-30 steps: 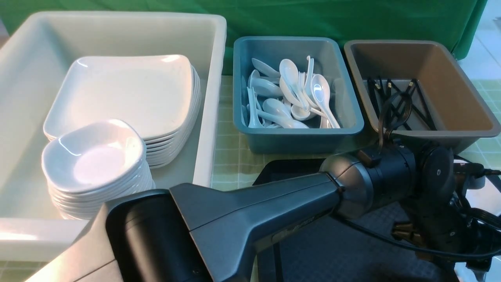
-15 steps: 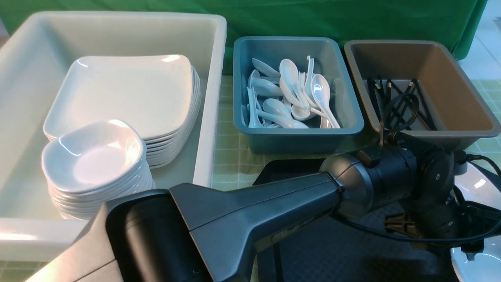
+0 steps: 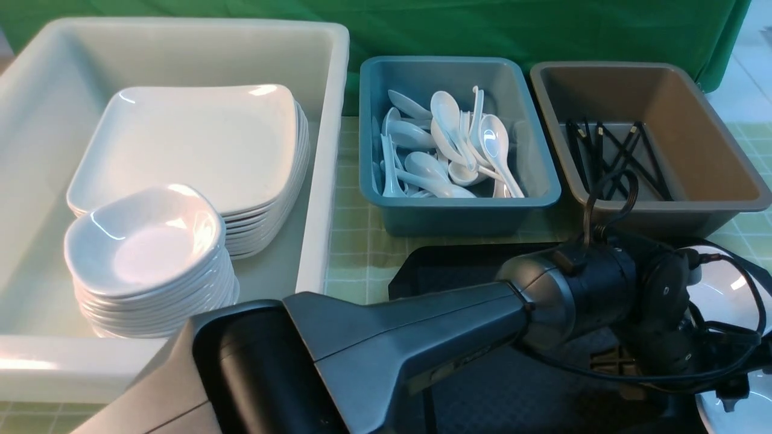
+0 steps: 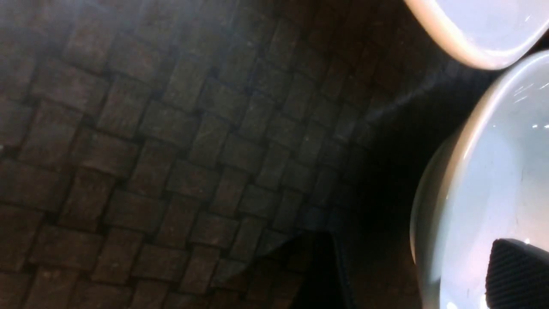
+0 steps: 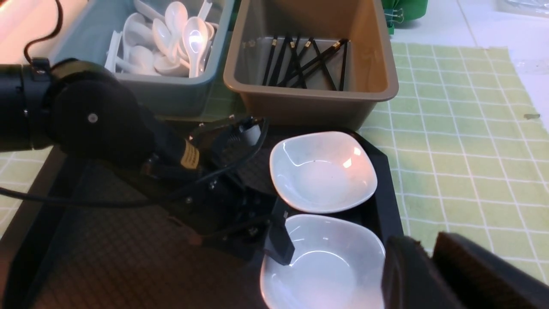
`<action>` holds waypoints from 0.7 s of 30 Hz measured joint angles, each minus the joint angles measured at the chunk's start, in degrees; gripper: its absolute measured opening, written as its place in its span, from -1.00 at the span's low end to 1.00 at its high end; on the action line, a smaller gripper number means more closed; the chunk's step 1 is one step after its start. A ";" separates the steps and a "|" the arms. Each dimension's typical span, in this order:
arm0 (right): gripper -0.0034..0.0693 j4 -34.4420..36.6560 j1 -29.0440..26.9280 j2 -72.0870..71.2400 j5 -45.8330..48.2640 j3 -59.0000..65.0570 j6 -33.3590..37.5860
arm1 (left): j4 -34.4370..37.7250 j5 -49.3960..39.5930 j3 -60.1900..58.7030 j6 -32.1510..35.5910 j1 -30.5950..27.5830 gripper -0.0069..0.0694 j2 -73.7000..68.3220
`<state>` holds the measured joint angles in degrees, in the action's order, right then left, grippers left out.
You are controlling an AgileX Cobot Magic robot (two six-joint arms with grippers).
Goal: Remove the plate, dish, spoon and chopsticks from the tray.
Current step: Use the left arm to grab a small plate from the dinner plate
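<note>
Two small white dishes lie on the black tray (image 3: 446, 265) at its right end, the far dish (image 5: 322, 171) and the near dish (image 5: 326, 262). My left arm reaches across the tray to them. My left gripper (image 5: 266, 244) is open and straddles the near dish's rim (image 4: 429, 206): one ribbed pad (image 4: 519, 274) is over the bowl, the other finger is outside on the tray. The right gripper (image 5: 429, 262) hovers beside the tray's right edge, shut and holding nothing. On the visible part of the tray I see no plate, spoon or chopsticks.
A big white bin (image 3: 329, 150) at the left holds a stack of large plates (image 3: 193, 144) and a stack of small dishes (image 3: 145, 247). Behind the tray stand a blue bin (image 3: 458, 214) of spoons and a brown bin (image 3: 711, 205) of black chopsticks. A green checked cloth (image 5: 463, 150) covers the table.
My left wrist has sunk lower over the tray's right end, still partly covering the two dishes in the front view. Its jaws have spread wider.
</note>
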<state>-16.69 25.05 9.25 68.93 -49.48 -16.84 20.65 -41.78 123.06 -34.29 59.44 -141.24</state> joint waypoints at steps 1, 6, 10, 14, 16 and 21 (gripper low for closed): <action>-0.64 0.00 0.00 0.00 0.00 0.00 0.00 | 0.09 0.11 0.00 0.00 0.00 0.34 -0.07; -0.62 0.00 0.00 0.00 -0.06 0.00 0.00 | 2.92 1.22 0.00 -0.01 0.00 0.34 -0.63; -0.62 0.00 0.00 0.00 -0.11 0.14 0.00 | 5.47 2.29 0.00 -0.01 0.00 0.30 -1.06; -0.61 -0.11 0.00 0.00 -0.18 1.84 0.00 | 5.15 2.44 0.00 -0.01 0.00 0.10 -1.32; -0.61 -0.11 0.00 0.00 -0.18 2.58 0.00 | 4.89 2.44 0.00 -0.01 0.00 -0.01 -1.37; -0.58 -0.11 0.00 0.00 -0.25 4.03 0.00 | 3.06 2.20 0.00 0.87 0.00 -0.57 -1.55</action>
<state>-16.81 25.05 9.25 68.68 -45.45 -16.84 23.71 -39.58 123.06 -33.42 59.44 -142.78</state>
